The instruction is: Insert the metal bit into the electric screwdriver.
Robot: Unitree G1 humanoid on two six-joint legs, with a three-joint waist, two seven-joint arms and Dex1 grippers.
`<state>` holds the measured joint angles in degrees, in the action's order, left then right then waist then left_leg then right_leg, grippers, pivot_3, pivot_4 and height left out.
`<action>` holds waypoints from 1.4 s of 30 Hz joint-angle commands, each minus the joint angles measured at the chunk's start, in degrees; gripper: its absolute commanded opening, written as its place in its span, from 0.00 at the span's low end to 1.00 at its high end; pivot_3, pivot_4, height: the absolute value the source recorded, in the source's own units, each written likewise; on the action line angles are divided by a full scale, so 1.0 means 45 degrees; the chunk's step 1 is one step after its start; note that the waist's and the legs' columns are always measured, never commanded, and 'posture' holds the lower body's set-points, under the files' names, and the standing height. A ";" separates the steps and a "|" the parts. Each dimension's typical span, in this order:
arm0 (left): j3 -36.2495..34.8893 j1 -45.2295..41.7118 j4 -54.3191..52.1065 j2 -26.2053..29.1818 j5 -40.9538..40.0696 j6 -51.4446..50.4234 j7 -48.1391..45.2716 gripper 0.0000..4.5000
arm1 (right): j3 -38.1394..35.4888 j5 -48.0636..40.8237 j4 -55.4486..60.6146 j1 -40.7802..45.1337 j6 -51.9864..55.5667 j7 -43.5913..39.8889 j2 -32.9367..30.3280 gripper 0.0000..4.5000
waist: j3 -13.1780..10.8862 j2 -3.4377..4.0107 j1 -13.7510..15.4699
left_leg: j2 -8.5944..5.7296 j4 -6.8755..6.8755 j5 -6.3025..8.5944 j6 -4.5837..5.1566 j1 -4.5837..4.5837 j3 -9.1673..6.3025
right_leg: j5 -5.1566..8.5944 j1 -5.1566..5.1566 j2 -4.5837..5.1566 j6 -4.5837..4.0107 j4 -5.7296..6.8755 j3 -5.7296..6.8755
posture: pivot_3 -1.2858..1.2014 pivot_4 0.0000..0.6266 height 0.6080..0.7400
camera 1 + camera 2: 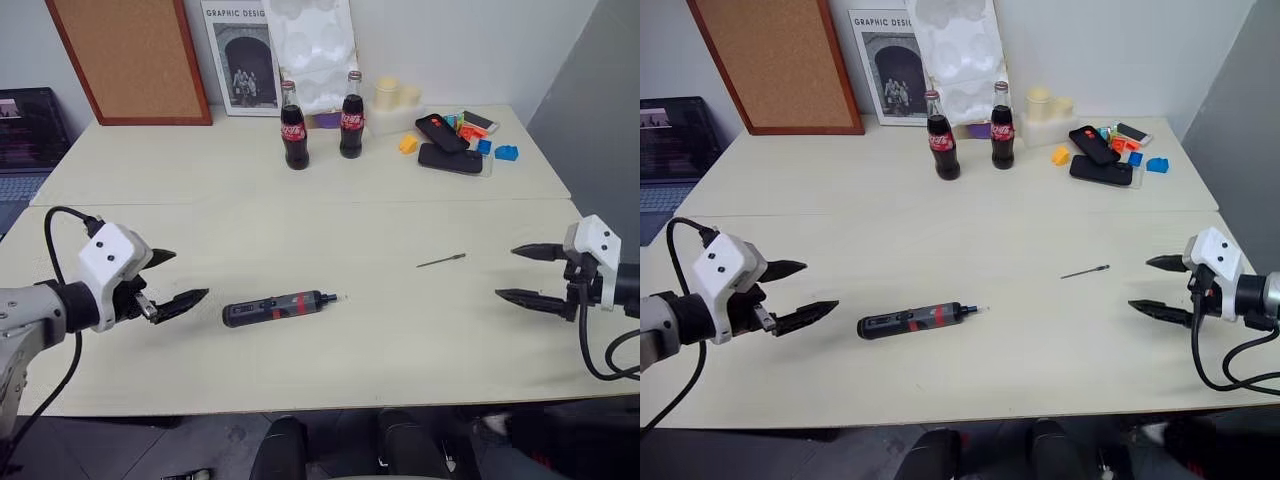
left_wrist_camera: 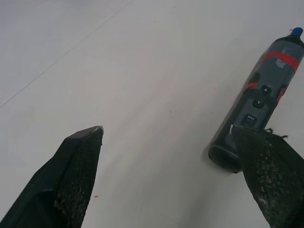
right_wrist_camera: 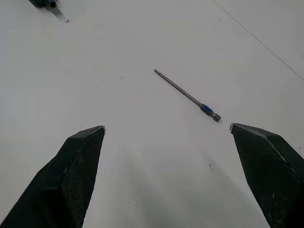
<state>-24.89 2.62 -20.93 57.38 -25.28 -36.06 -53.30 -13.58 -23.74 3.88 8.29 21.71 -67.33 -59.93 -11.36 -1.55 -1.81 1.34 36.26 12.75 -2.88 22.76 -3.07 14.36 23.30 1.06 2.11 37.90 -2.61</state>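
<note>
Grey and needle-thin, the straight metal bit (image 1: 441, 261) lies flat on the pale counter (image 1: 330, 360), well to the right of the dark pen-shaped electric screwdriver with its red middle band (image 1: 277, 308). Its long axis points roughly towards the screwdriver's tip. The right end effector (image 1: 523, 272) hovers released just beyond the bit, the nearer arm; the left end effector (image 1: 180, 278), also released, sits just behind the screwdriver's butt.

Around the electric screwdriver (image 1: 277, 308) the table (image 1: 330, 220) lies bare on every side, the metal bit (image 1: 441, 261) well apart to its right and the cola bottles (image 1: 294, 127) far behind it.
</note>
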 commanded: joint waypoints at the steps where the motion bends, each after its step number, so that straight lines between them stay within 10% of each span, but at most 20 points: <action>1: -0.0163 -0.0234 -0.0012 0.0187 -0.0143 0.0292 -0.0279 1.00 | -0.0543 -0.0096 0.0512 -0.0078 -0.0112 0.0104 -0.0100 0.99 | 0.0000 0.0000 -0.0001 | 0.0000 0.0000 0.0000 0.0000 0.0000 0.0000 | 0.0000 0.0000 0.0000 0.0000 0.0000 0.0000 | 0.52 0.24 1.00; 17: 0.1018 -0.1583 -0.0461 0.0855 -0.0228 0.0043 -0.0710 1.00 | -0.0645 -0.0617 0.1548 -0.0422 0.0334 0.0238 0.0064 0.99 | 0.0000 0.0000 0.0001 | 0.0002 0.0001 0.0000 0.0000 -0.0001 0.0003 | -0.0004 0.0000 -0.0002 0.0006 0.0005 -0.0001 | 0.52 0.24 1.00; 32: 0.9446 -0.7491 -0.1351 -0.0958 0.1064 -0.3585 -0.0109 1.00 | -0.0316 -0.2761 0.6598 -0.1715 0.2570 0.1873 0.1303 0.99 | 0.0005 -0.0012 0.0020 | -0.0002 0.0020 0.0000 0.0000 0.0009 -0.0020 | -0.0039 -0.0007 -0.0029 0.0069 0.0015 -0.0002 | 0.52 0.24 1.00; 42: 1.2259 -0.9366 0.0827 -0.2177 0.3236 -0.3542 -0.0189 1.00 | 0.0427 -0.3367 0.8502 -0.2207 0.3565 0.3302 0.1979 0.99 | 0.0003 -0.0020 -0.0004 | 0.0003 0.0041 0.0000 0.0000 0.0020 -0.0038 | -0.0040 -0.0008 -0.0046 0.0069 0.0022 0.0000 | 0.52 0.24 1.00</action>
<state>29.61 -38.14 -18.02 47.79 -12.88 -52.92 -54.18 -11.02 -37.64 39.77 -1.45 37.56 -53.55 -51.09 -11.34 -1.64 -1.82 1.35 36.45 12.75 -2.88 22.85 -3.23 14.19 23.27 0.85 2.42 38.00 -2.63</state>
